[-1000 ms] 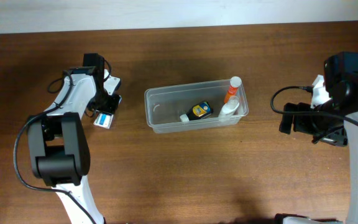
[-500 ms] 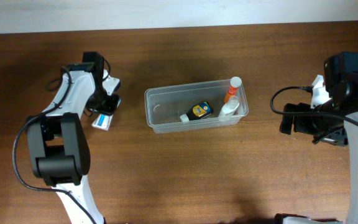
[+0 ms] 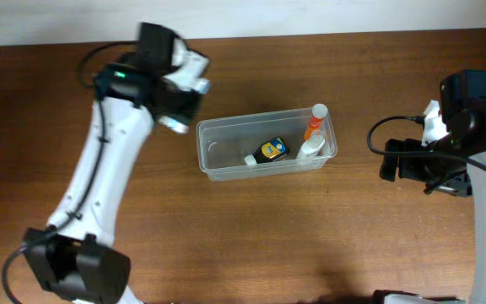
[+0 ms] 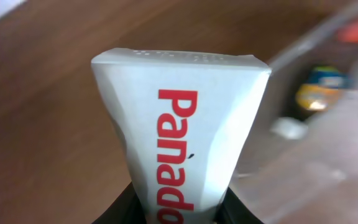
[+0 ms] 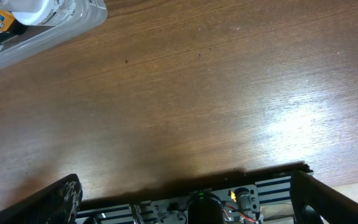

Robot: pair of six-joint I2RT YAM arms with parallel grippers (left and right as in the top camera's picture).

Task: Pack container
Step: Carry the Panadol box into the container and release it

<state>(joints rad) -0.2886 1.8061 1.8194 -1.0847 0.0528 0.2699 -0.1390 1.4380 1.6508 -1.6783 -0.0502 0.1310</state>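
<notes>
The container (image 3: pixel 226 127) is a clear shallow plastic bin in the middle of the table. It holds a small blue-and-yellow bottle (image 3: pixel 270 150), a white bottle (image 3: pixel 310 148) and an orange bottle with a white cap (image 3: pixel 315 122). My left gripper (image 3: pixel 175 118) hangs just off the container's far left corner. It is shut on a white box with red lettering (image 4: pixel 185 137), which fills the left wrist view. The box is partly hidden under the wrist in the overhead view. My right gripper (image 3: pixel 395 162) is open and empty, right of the container and apart from it.
The right wrist view shows bare brown table below the open fingers (image 5: pixel 188 183) and a corner of the container (image 5: pixel 48 32) at top left. A white wall runs along the table's far edge (image 3: pixel 310 21).
My left arm has lifted the white box off the table at the left and swung it up and right to the container's left end. The right arm has not moved.
</notes>
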